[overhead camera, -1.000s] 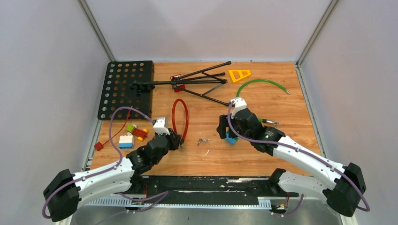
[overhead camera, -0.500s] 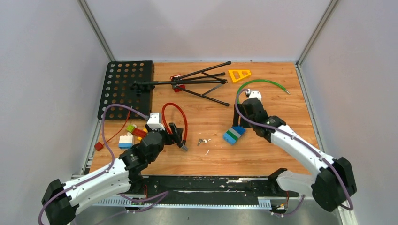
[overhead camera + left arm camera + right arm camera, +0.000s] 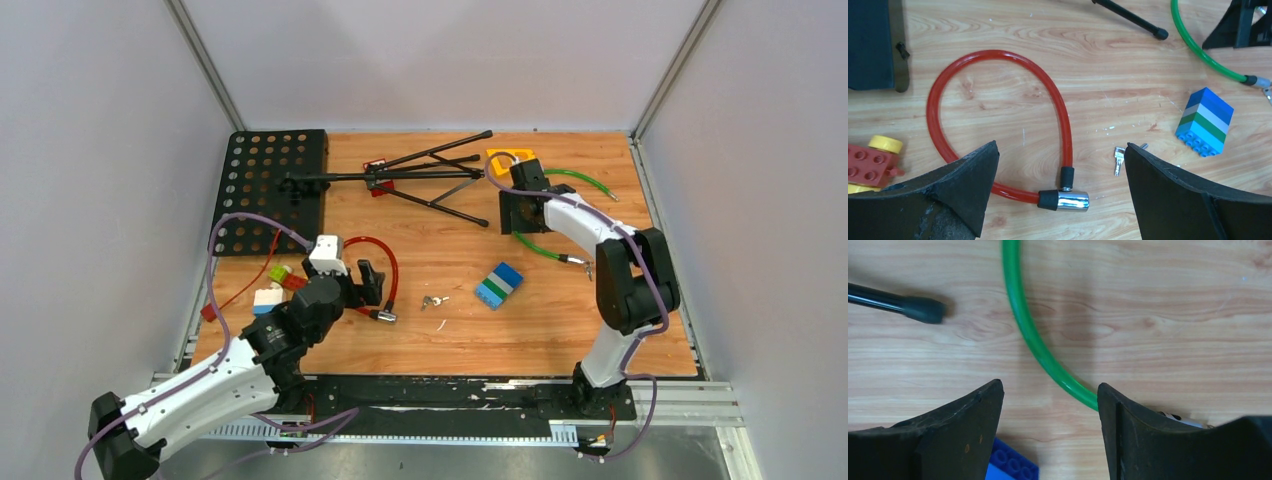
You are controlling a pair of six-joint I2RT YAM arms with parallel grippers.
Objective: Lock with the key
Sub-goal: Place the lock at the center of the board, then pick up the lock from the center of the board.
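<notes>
In the top view we are seeing the left gripper [image 3: 372,288] hanging jaws apart and empty over the red cable lock [image 3: 394,268], just left of the key [image 3: 432,300], while the right gripper [image 3: 512,212] is hovering far behind the key by the green cable [image 3: 585,177]. The left wrist is showing the chrome barrel [image 3: 1071,201] just left of the key, its cable tip seemingly seated, though we cannot be sure. The right wrist is showing spread, empty jaws, so we are judging the green cable grasp as the step in hand, calling for a low, careful pinch on so thin a thing.
</notes>
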